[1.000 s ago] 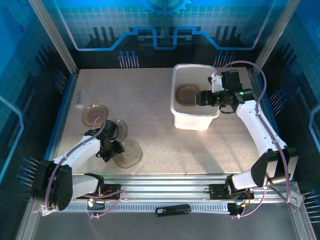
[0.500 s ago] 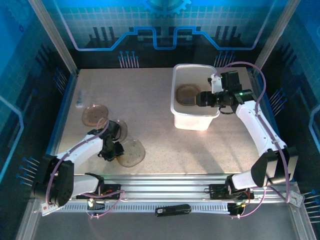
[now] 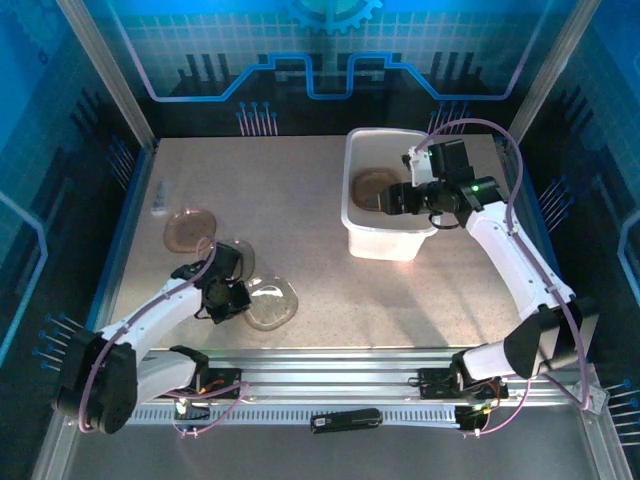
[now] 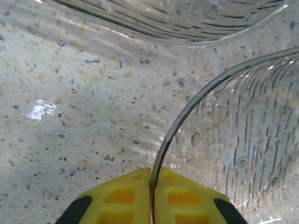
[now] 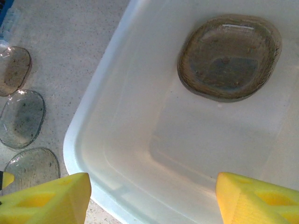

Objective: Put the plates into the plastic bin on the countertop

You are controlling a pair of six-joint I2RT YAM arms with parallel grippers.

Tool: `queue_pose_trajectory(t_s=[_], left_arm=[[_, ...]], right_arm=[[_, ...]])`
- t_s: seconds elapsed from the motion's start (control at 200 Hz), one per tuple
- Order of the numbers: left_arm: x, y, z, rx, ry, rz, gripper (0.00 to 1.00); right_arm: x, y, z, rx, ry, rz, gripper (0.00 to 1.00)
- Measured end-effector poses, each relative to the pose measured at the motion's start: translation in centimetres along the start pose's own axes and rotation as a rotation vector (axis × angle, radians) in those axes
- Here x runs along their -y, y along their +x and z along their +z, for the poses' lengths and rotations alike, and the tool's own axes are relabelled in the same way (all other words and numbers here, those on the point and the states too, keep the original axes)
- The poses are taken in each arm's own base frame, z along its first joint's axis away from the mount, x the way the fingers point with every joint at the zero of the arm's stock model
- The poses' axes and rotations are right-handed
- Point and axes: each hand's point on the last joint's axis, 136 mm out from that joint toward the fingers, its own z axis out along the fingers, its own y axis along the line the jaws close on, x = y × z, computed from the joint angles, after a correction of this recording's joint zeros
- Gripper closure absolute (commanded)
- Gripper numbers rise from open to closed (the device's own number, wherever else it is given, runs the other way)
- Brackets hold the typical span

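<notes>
Top external view: my left gripper (image 3: pixel 228 298) is clamped on the rim of the clear plate (image 3: pixel 272 302) near the surface's (image 3: pixel 300 200) front edge. Open room lies between it and the plastic bin (image 3: pixel 385 240). The middle plate (image 3: pixel 243 258) and the far-left plate (image 3: pixel 190 230) lie nearby. My right gripper (image 3: pixel 392 198) hangs over the bin, fingers apart. One brown plate (image 3: pixel 372 187) lies flat inside.

Blue circuit-print walls (image 3: pixel 200 50) (backlit) surround metal rails (image 3: pixel 330 372).

Clear plate (image 4: pixel 243 140) cut by right edge, another clear plate (image 5: pixel 120 103) cropped at top
</notes>
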Motion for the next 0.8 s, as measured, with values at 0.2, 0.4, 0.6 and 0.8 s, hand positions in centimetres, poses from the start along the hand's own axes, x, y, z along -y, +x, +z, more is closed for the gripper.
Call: queue_pose_trajectory(t_s=[0.2,0.4,0.6,0.8], left_arm=[[1.0,-0.4,-1.4,0.05,0.067,0.014,0.99],[2.6,-1.4,-3.7,0.126,0.15,0.033,1.0],[4.7,-2.9,-6.0,0.181,0.208,0.089,1.0],[6.5,-4.2,-7.4,0.202,0.231,0.146,1.0]], right_arm=[[-0.6,-0.7,-0.9,0.01,-0.016,-0.004,0.3],[-1.3,-0.8,-1.6,0.002,-0.044,-0.002,0.31],[0.0,-0.4,-1.9,-0.008,-0.045,0.045,0.31],[2.2,0.5,-2.8,0.015,-0.029,0.117,0.33]])
